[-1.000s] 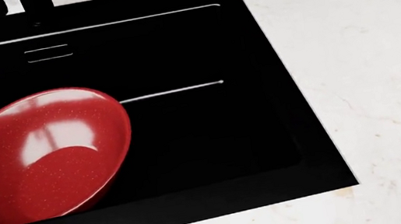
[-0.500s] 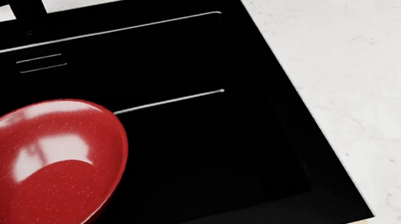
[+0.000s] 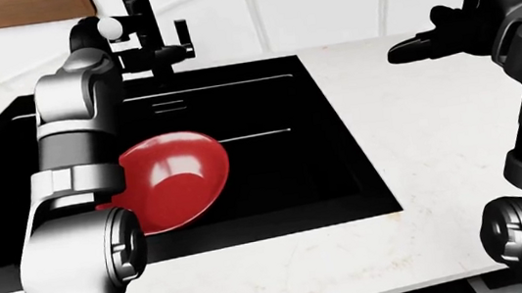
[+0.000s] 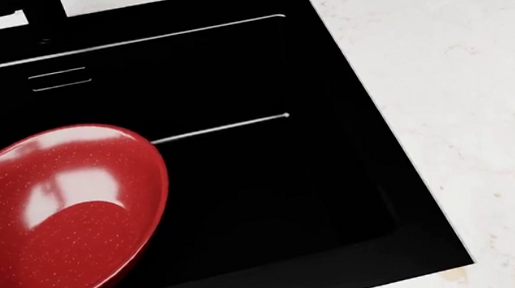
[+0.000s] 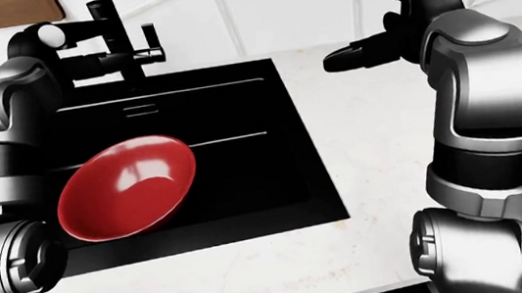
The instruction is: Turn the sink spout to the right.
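head view drifting a bit versus half a second back, so camera moving. sink spout [image 5: 98, 60] sitting at sink [image 3: 272, 160] top edge. left robot hand [image 5: 37, 40] reaching beside it, grip hard to tell. right robot hand [image 3: 457, 9] hovering open, holding nothing. red bowl [image 4: 51, 218] lying in basin.

Bowl [image 4: 51, 222] in sink [image 4: 256, 61], left; faucet [image 3: 146, 45] above.

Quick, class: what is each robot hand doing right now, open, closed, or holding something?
Left robot hand: up at the faucet; whether it grips cannot be told.
Right robot hand: open, holding nothing, above the counter.
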Tool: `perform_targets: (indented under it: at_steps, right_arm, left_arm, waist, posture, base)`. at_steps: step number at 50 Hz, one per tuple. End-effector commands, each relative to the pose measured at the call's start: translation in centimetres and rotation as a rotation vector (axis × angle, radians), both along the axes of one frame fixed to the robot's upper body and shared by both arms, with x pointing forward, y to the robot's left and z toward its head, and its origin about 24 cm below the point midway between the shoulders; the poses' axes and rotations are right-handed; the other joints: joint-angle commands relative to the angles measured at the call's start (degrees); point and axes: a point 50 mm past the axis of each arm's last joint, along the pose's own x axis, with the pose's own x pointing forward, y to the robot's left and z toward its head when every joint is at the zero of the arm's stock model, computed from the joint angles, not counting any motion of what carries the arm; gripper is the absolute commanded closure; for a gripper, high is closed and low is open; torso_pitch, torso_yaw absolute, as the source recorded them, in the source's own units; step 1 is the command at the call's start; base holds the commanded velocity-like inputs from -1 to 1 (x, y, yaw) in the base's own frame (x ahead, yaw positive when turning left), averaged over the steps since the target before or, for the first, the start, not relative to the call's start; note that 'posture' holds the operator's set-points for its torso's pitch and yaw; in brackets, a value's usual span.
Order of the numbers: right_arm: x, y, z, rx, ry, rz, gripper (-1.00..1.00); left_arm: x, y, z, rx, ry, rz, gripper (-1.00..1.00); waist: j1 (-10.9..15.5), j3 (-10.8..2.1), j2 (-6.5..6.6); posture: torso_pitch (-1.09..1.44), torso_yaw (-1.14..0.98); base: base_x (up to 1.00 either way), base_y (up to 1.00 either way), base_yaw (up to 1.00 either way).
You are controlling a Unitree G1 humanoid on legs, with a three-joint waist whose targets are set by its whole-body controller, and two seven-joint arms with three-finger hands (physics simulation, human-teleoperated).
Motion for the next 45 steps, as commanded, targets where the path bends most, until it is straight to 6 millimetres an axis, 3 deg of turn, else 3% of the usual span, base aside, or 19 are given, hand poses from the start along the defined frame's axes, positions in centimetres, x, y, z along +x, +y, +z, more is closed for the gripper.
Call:
perform_targets:
  at_steps: [1, 45]
  right_arm:
    - [-0.6, 0.0, 2.0, -0.022, -0.092, -0.003, -1.00]
    - [-1.2, -0.2, 2.0, -0.016, -0.099, -0.005, -1.00]
  left_arm:
    - [-0.4, -0.2, 2.8, 0.012, -0.108, -0.004, -1.00]
    - [-0.8, -4.2, 2.6, 0.015, -0.103, -0.080, -1.00]
  waist:
    - [0.03, -1.75, -0.06]
    - [0.00, -1.86, -0.53]
  posture:
    - [-0.03, 0.00]
    - [-0.03, 0.00]
  base:
    - [0.00, 0.00, 0.00]
    - [0.00, 0.00, 0.00]
